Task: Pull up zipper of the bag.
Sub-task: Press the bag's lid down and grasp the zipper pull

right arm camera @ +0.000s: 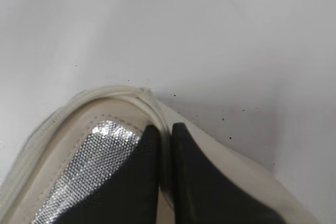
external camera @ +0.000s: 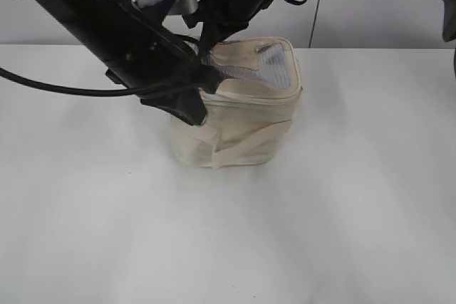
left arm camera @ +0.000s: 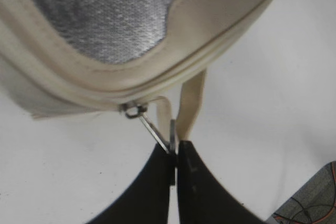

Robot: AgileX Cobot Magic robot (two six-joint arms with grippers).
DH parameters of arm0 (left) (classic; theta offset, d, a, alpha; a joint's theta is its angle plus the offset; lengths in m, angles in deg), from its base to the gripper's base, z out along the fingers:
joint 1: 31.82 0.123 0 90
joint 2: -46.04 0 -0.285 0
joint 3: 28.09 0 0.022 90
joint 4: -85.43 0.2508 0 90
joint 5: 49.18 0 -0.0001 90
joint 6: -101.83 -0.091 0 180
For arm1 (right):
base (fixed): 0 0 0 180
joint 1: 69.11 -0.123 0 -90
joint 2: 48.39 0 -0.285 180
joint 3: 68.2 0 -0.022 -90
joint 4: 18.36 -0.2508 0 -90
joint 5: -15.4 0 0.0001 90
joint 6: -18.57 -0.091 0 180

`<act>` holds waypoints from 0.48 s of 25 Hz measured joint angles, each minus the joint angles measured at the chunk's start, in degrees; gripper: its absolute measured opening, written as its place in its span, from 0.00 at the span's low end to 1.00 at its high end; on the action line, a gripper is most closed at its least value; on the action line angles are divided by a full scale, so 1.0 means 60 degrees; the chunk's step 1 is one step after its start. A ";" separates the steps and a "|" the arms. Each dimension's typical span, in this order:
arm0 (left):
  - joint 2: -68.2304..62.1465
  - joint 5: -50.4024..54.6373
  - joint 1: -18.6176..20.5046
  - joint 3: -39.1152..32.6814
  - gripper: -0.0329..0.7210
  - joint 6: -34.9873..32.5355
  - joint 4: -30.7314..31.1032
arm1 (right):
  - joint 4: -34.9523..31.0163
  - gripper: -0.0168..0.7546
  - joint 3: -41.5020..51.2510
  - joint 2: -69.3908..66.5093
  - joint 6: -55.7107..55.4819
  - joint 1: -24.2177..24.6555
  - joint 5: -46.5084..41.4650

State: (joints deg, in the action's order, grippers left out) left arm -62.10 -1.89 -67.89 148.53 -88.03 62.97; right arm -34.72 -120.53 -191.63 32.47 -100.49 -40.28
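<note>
The cream boxy bag (external camera: 242,129) stands mid-table with its grey mesh top (external camera: 274,69). In the left wrist view the zipper track (left arm camera: 173,74) runs along the lid rim, with a silver slider (left arm camera: 134,110) at its end. My left gripper (left arm camera: 173,153) is shut on the slider's thin metal pull (left arm camera: 155,129), beside the cream strap (left arm camera: 191,106). In the exterior view it sits at the bag's front left corner (external camera: 196,108). My right gripper (right arm camera: 165,129) is shut on the bag's lid rim (right arm camera: 126,94) at the back corner, next to the mesh (right arm camera: 100,156).
The white table (external camera: 356,211) surrounds the bag. A black cable (external camera: 64,89) hangs from the left arm over the table's left side. A pale wall (external camera: 370,5) stands behind the table.
</note>
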 joint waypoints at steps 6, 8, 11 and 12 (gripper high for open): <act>-0.0288 -0.0003 -0.0240 0.0000 0.05 0.0000 -0.0158 | -0.0040 0.07 0.0000 0.0000 -0.0010 0.0000 0.0000; -0.0318 -0.0003 -0.0253 0.0000 0.05 0.0000 -0.0280 | -0.0050 0.07 0.0000 0.0000 -0.0029 0.0000 0.0009; -0.0353 -0.0049 -0.0253 0.0000 0.05 0.0000 -0.0373 | -0.0050 0.07 0.0000 0.0000 -0.0029 0.0000 0.0009; -0.0376 -0.0070 -0.0263 0.0000 0.05 0.0000 -0.0399 | -0.0050 0.07 0.0000 0.0000 -0.0029 0.0000 0.0009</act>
State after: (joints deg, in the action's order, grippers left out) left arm -64.36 -2.31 -69.47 148.53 -88.03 60.58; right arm -35.02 -120.53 -191.63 32.30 -100.49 -40.23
